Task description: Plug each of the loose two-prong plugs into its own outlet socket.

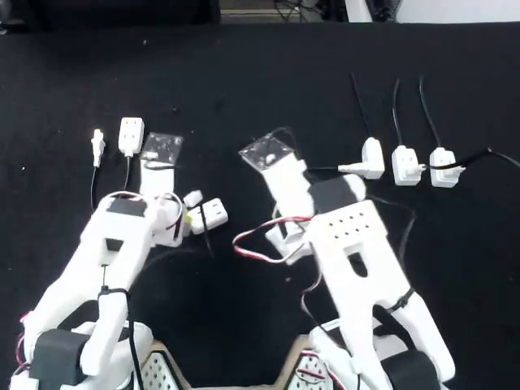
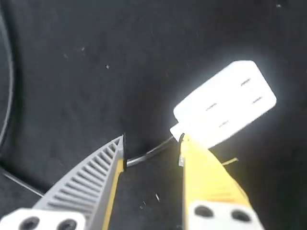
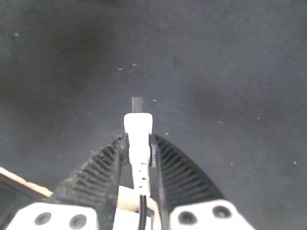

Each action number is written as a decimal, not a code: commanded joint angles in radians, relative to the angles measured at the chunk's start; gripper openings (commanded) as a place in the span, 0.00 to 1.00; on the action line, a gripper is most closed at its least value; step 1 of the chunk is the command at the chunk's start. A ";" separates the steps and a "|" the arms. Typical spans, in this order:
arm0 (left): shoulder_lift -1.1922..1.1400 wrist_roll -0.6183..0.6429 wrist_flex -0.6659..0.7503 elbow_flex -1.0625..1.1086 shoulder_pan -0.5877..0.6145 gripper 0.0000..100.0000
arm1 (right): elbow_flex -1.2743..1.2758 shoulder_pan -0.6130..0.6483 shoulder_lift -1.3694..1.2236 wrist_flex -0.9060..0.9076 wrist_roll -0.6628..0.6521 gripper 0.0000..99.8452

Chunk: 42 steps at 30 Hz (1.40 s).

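Observation:
A white outlet block (image 2: 225, 103) with slot pairs on its face lies on the black table. It lies just past the yellow fingertip (image 2: 188, 146) of my left gripper (image 2: 152, 143), which is open, and the block's thin black cable (image 2: 148, 154) runs between the fingers. From above, that block (image 1: 213, 214) lies just right of the left gripper (image 1: 192, 213). My right gripper (image 3: 138, 139) is shut on a white two-prong plug (image 3: 138, 127), prongs pointing away over bare black table.
A loose white plug (image 1: 97, 145) and an outlet block (image 1: 131, 134) lie at the far left. Three white plug-and-outlet pieces (image 1: 372, 158), (image 1: 404, 165), (image 1: 443, 168) with black cables sit in a row at the right. The table's far middle (image 1: 244, 81) is bare black cloth.

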State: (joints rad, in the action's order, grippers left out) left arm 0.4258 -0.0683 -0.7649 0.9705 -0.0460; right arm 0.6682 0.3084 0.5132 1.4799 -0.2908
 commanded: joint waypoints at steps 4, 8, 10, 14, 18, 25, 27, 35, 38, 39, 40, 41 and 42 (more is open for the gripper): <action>0.037 -0.011 -0.014 -0.202 0.105 0.20 | -0.005 -0.160 0.038 -0.003 -0.092 0.01; -0.055 -0.011 0.041 -0.231 0.068 0.20 | -0.005 -0.198 0.038 -0.003 -0.110 0.01; -0.140 -0.011 0.075 -0.252 0.042 0.20 | -0.005 -0.198 0.039 0.011 -0.110 0.01; -0.299 -0.008 0.092 -0.348 -0.015 0.20 | -0.010 -0.192 0.039 0.040 -0.110 0.01; -0.356 -0.009 0.048 -0.375 -0.113 0.19 | -0.007 -0.195 0.039 0.040 -0.110 0.01; -0.256 0.021 -0.049 -0.343 -0.202 0.19 | -0.004 -0.195 0.039 0.041 -0.110 0.01; -0.176 0.037 -0.048 -0.311 -0.205 0.19 | 0.007 -0.193 0.041 0.044 -0.112 0.01; 0.129 0.002 -0.166 -0.272 0.013 0.20 | 0.028 -0.172 0.162 0.038 -0.107 0.01; 0.178 -0.064 -0.203 -0.189 0.104 0.20 | 0.007 -0.087 0.170 0.060 -0.098 0.01; 0.189 -0.077 -0.201 -0.157 0.136 0.20 | -0.007 -0.049 0.156 0.066 -0.081 0.01; 0.201 -0.083 -0.198 -0.128 0.166 0.20 | -0.025 -0.011 0.136 0.069 -0.055 0.01; 0.207 -0.089 -0.196 -0.099 0.194 0.20 | -0.048 0.025 0.108 0.071 -0.029 0.01; 0.215 -0.087 -0.195 -0.074 0.217 0.20 | -0.079 0.061 0.076 0.074 -0.003 0.01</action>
State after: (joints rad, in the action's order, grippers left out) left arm 0.5823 -0.1343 -0.9551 0.8293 0.0675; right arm 0.6974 0.2731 0.6360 1.5397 -0.3552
